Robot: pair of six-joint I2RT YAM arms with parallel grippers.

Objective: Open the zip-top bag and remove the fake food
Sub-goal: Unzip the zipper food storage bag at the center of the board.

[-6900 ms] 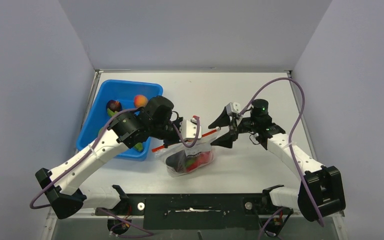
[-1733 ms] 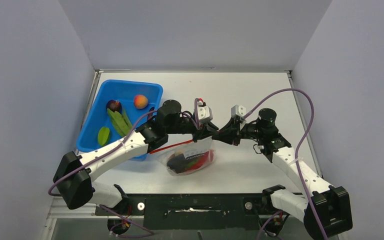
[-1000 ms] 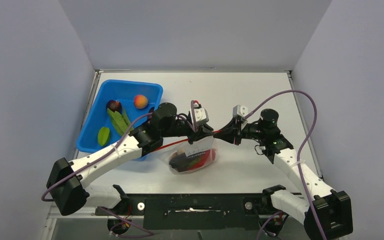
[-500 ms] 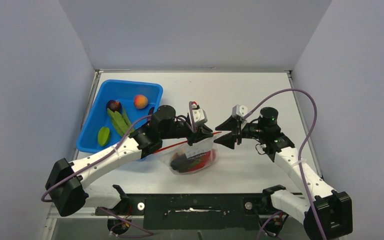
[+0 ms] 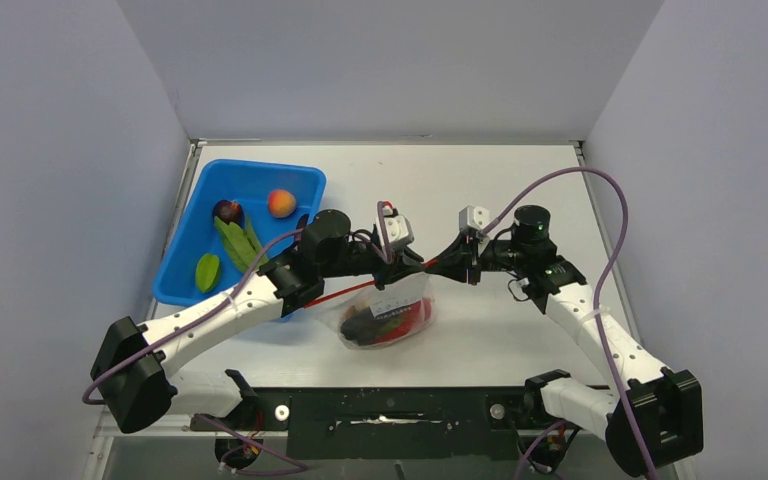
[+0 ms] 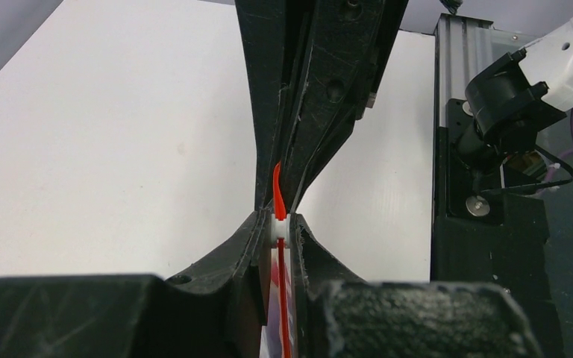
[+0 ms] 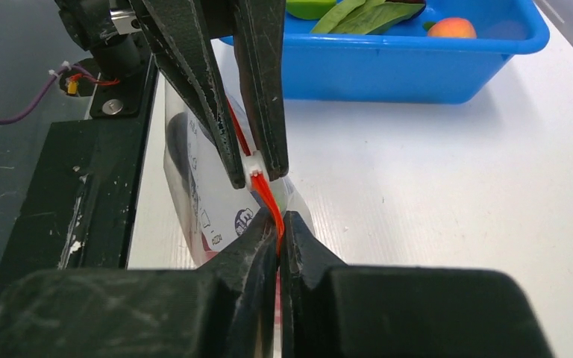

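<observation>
The zip-top bag [image 5: 388, 308] hangs between both grippers over the middle of the table, its bottom resting on the surface. Fake food [image 5: 378, 326], red and dark pieces, lies inside it. My left gripper [image 6: 280, 224] is shut on the white slider [image 7: 255, 171] of the orange-red zipper strip [image 6: 278, 186]. My right gripper [image 7: 279, 224] is shut on the end of that strip, tip to tip with the left fingers [image 7: 194, 82]. In the top view the left gripper [image 5: 410, 268] and right gripper [image 5: 444, 264] almost touch.
A blue bin [image 5: 192, 262] stands at the left, holding long green pods [image 5: 235, 240], an orange-pink peach [image 5: 281, 203] and a dark piece [image 5: 226, 211]. The black frame rail [image 5: 390, 410] runs along the near table edge, close below the bag.
The right gripper, shut a second ago, opened beside the zipper end, then closed on the strip again a little further left. The left gripper stays shut on the slider.
</observation>
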